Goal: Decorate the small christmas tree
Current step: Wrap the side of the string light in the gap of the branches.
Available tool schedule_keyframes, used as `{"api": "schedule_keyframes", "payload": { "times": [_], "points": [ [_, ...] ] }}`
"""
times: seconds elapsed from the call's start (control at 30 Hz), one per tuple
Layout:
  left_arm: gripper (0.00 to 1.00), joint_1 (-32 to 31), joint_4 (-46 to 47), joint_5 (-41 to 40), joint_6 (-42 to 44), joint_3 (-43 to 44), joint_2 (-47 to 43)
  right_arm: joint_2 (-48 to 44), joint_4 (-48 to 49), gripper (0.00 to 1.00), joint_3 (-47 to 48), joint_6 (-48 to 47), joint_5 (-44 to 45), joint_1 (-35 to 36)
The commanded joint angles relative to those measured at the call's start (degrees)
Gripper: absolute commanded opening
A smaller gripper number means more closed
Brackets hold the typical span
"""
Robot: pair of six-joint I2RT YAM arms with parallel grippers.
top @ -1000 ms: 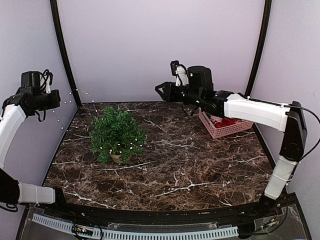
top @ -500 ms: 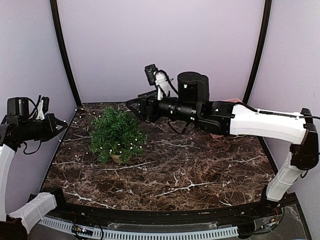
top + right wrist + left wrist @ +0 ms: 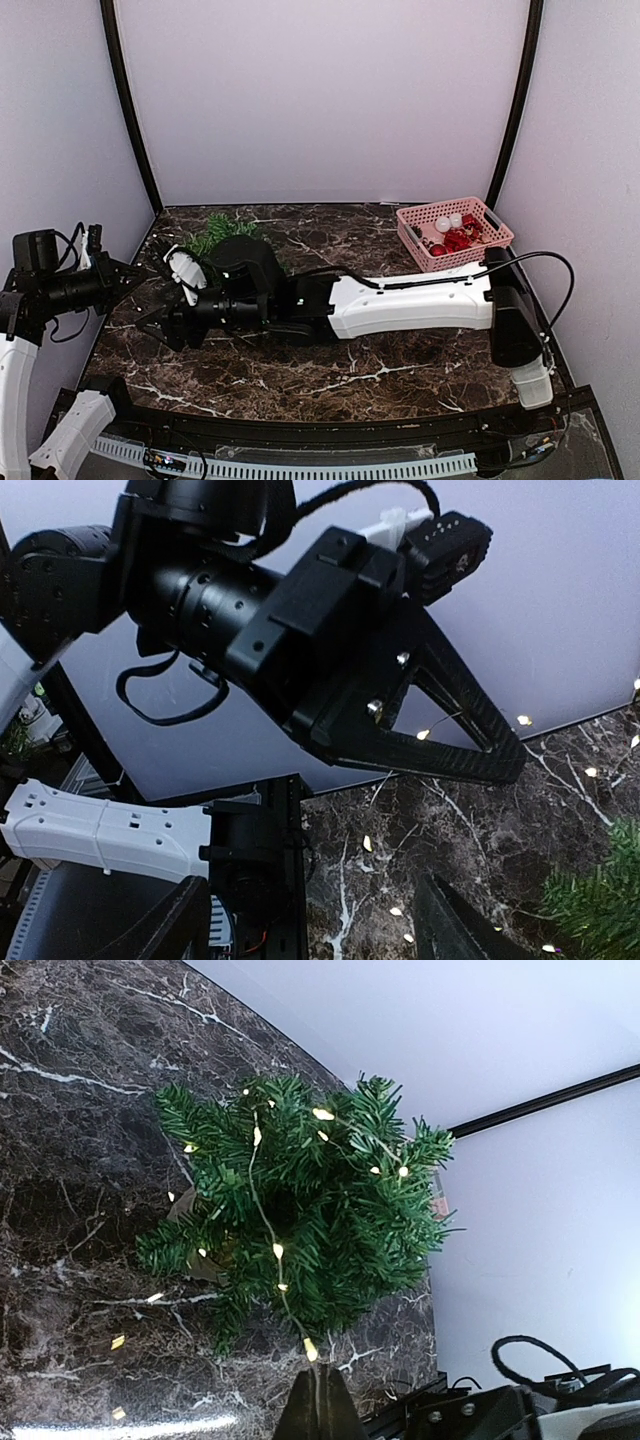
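One small christmas tree (image 3: 300, 1210) is standing upright on the marbled worktop (image 3: 400, 360). One light string (image 3: 278, 1251) is running down through the tree to the left gripper (image 3: 320, 1405), which is sitting just beside the tree with its jaws pressed together on the wire. One right arm (image 3: 400, 300) is lying across in front of the tree, blocking most of it in the top view. The right gripper (image 3: 315, 925) is facing the left gripper with its jaws spread wide and nothing between them. One pink basket (image 3: 490, 222) is sitting well to the right of the tree, carrying red ornaments (image 3: 458, 241) and two pale balls (image 3: 455, 220).

Marble table (image 3: 400, 365): tree (image 3: 214, 236), pink basket (image 3: 449, 260)
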Motion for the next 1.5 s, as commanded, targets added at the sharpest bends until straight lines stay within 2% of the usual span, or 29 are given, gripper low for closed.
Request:
{"api": "schedule_keyframes", "payload": {
  "times": [0.0, 0.3, 0.43, 0.47, 0.57, 0.6, 0.63, 0.7, 0.73, 0.77, 0.8, 0.87, 0.93, 1.0, 1.1, 1.17, 1.2, 1.27, 1.47],
  "points": [
    [0.0, -0.37, 1.3, 1.92, -2.99, 0.15, -1.15, 4.58, 0.04, 0.7, 7.97, -1.33, -2.17, -0.01],
    [0.0, -0.42, 2.14, 3.7, -5.17, -0.35, -1.57, 14.98, -2.6, 0.65, 19.8, -3.29, 0.25, -0.06],
    [0.0, -0.42, 2.25, 4.18, -5.49, -0.29, -1.57, 17.23, -2.88, 0.53, 23.18, -4.36, 0.7, -0.1],
    [0.0, -0.42, 2.39, 4.23, -5.54, -0.43, -1.57, 17.49, -2.75, 0.45, 23.57, -4.49, 0.13, -0.1],
    [0.0, -0.41, 2.55, 4.29, -5.33, -0.85, -1.45, 16.9, -1.83, 0.02, 23.26, -4.73, -2.06, -0.1],
    [0.0, -0.41, 2.42, 3.8, -4.86, -0.77, -1.38, 16.27, -1.73, 0.0, 22.65, -4.88, -2.8, -0.1],
    [0.0, -0.41, 2.28, 3.3, -4.5, -0.59, -1.28, 15.39, -1.65, 0.0, 21.67, -5.0, -3.78, -0.04],
    [0.11, -0.41, 0.55, 0.65, -2.9, 0.84, -0.89, 12.96, -1.65, 0.0, 18.81, -5.06, -7.24, -0.03],
    [0.25, -0.41, -0.06, -1.81, -1.26, 2.53, -0.66, 11.41, -1.87, 0.0, 17.06, -4.94, -9.2, -0.07],
    [0.32, -0.41, -1.38, -3.02, -0.42, 4.36, -0.01, 9.87, -1.96, 0.0, 14.87, -4.62, -11.16, -0.02],
    [0.45, -0.46, -2.03, -5.8, 1.23, 5.44, 0.35, 8.0, -1.86, 0.0, 12.58, -4.24, -13.45, 0.03],
    [0.57, -0.42, -3.47, -9.38, 3.44, 8.23, 1.53, 4.39, -2.21, 0.0, 7.78, -3.37, -17.57, 0.07],
    [0.66, -0.41, -4.57, -13.3, 5.44, 10.42, 2.47, 0.27, -3.76, 0.0, 3.8, -3.17, -19.92, 0.51],
    [0.71, -0.41, -4.8, -16.41, 7.23, 11.45, 3.22, -2.68, -5.91, 0.0, 0.69, -3.46, -21.66, 0.85],
    [0.74, -0.46, -1.97, -15.45, 8.71, 10.37, 4.74, -5.75, -8.64, 0.0, -2.97, -2.65, -24.61, 0.91],
    [0.75, -0.42, 2.09, -9.3, 10.04, 8.49, 6.18, -6.81, -9.28, 0.0, -4.56, -1.61, -26.34, 0.92],
    [0.75, -0.42, 3.56, -3.37, 10.33, 7.86, 7.02, -7.22, -9.3, 0.0, -5.26, -1.18, -26.87, 1.02],
    [0.76, -0.74, 7.38, 1.68, 11.18, 6.65, 7.68, -7.88, -8.95, 0.0, -6.5, -0.5, -27.25, 1.25],
    [0.78, -2.27, 8.65, 5.82, 17.04, 7.99, 10.64, -7.38, -7.35, 0.0, -7.18, 0.91, -27.47, 1.38]
  ]
}}
